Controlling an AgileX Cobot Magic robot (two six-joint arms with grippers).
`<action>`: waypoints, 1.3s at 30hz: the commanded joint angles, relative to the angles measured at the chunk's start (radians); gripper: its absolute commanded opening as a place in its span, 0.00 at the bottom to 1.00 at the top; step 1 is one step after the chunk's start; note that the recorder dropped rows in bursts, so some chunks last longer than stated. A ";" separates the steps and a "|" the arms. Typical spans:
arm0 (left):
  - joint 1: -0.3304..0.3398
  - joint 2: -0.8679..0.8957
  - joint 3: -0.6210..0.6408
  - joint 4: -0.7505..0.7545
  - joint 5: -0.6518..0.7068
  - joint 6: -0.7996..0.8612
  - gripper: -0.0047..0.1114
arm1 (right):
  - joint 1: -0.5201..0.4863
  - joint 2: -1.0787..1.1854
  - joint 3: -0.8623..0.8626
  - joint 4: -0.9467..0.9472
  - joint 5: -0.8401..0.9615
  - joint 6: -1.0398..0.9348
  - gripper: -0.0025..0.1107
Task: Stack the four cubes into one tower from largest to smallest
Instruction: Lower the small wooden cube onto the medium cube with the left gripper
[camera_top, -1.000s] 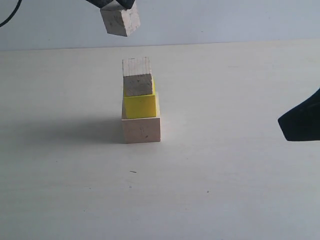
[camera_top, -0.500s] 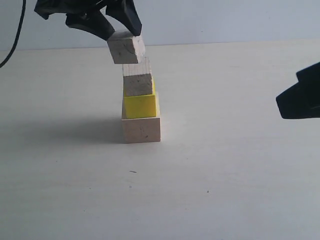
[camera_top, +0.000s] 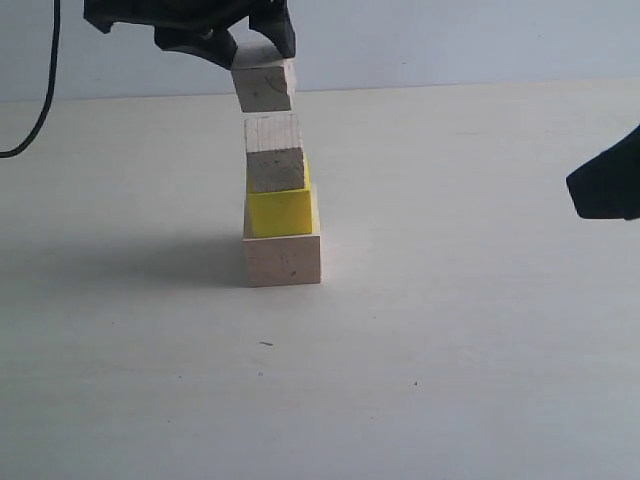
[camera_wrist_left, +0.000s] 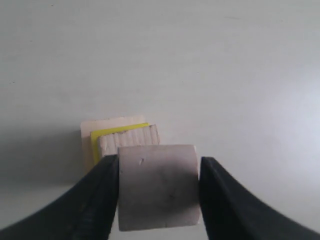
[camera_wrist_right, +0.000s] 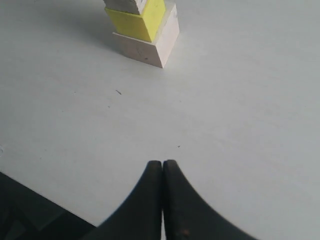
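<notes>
Three cubes stand stacked on the table: a big pale wood cube (camera_top: 283, 260) as base, a yellow cube (camera_top: 281, 211) on it, and a smaller wood cube (camera_top: 276, 155) on top. My left gripper (camera_top: 258, 52) is shut on the fourth pale wood cube (camera_top: 265, 86). That cube hangs slightly tilted just above the stack's top, a little to its left. In the left wrist view the held cube (camera_wrist_left: 159, 187) sits between both fingers of the left gripper (camera_wrist_left: 159, 164) and covers most of the stack (camera_wrist_left: 128, 140). My right gripper (camera_wrist_right: 162, 164) is shut and empty, away from the stack (camera_wrist_right: 150, 42).
The right gripper's dark body (camera_top: 607, 187) shows at the right edge of the exterior view. A black cable (camera_top: 45, 110) hangs at the far left. The pale table (camera_top: 450, 350) extends around the stack, with a wall behind it.
The left gripper came down with the wood cube and shifted right, from above and left of the stack to just over its top. The right gripper drifted slightly.
</notes>
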 joint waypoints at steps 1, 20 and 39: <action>-0.006 -0.009 0.003 0.021 0.003 -0.040 0.04 | -0.003 -0.006 0.006 -0.010 -0.006 -0.011 0.02; -0.017 0.030 0.003 0.026 -0.001 -0.061 0.04 | -0.003 -0.006 0.006 -0.008 -0.009 -0.011 0.02; -0.017 0.061 0.003 0.030 -0.023 -0.104 0.04 | -0.003 -0.006 0.006 -0.006 -0.009 -0.011 0.02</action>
